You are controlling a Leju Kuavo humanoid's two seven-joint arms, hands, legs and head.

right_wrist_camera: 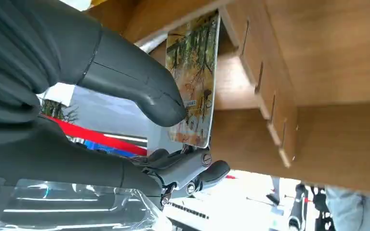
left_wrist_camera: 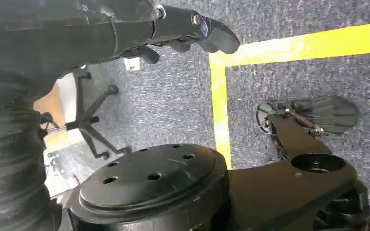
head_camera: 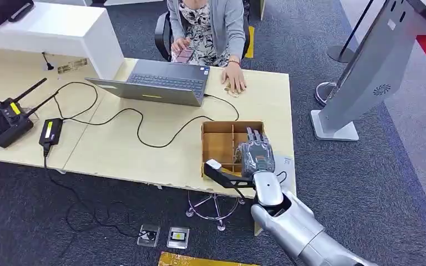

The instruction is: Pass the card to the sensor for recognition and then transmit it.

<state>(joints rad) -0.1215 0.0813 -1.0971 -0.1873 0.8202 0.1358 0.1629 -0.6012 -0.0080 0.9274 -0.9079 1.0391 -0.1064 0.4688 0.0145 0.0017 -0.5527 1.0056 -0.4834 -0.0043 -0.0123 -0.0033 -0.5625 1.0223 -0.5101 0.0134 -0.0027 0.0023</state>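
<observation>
Card [right_wrist_camera: 192, 82], printed with an autumn-tree picture, stands in the divided wooden box [head_camera: 220, 145] on the desk [head_camera: 144, 144], and I see my right robot hand [head_camera: 257, 153] reaching into that box with its thumb [right_wrist_camera: 139, 89] pressed on the card's face and darker fingers curled near its far edge. I judge this the pick-up step; next I must lift it clear of the dividers and carry it toward the grey kiosk [head_camera: 366, 72]. My left robot hand [left_wrist_camera: 183, 31] hangs over the carpet, fingers curled, holding nothing.

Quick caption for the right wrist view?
Right hand pinching a picture card beside the wooden divider box.
</observation>
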